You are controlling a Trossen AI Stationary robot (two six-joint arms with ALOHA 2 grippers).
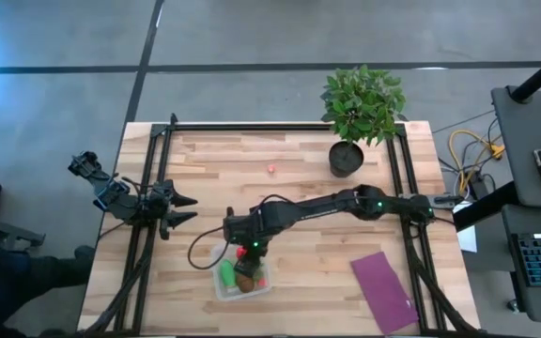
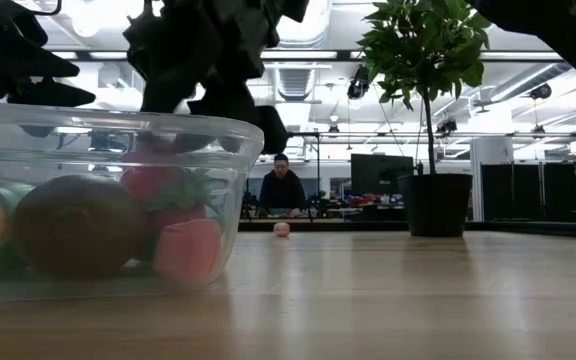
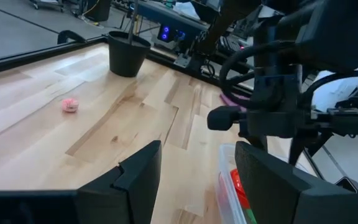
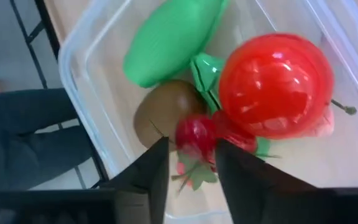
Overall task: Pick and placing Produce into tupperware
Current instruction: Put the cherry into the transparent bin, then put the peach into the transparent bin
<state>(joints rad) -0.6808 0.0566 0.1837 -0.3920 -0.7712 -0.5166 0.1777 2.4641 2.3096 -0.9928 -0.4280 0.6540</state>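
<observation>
high view: clear tupperware [image 1: 242, 280] sits near the table's [image 1: 299, 178] front edge, left of centre. right gripper [image 1: 249, 255] hangs directly over it, arm stretched across from the right side. right wrist view, contents of the box: red ball [image 4: 276, 85], green oblong piece [image 4: 168, 40], brown oval [image 4: 166, 114], a small red piece with green leaves [image 4: 195, 134] close between the fingertips; jaws a little apart, whether they touch that piece cannot be told. low view: brown oval and a pink-red piece press against the near wall. one small pink bit [image 1: 271, 169] lies loose on the bare wood, well apart from the box, toward the potted plant [image 1: 360, 111]. purple cloth [image 1: 384, 291] at front right. left gripper [image 1: 178, 209] waits at the left edge, jaws apart, nothing between them.
</observation>
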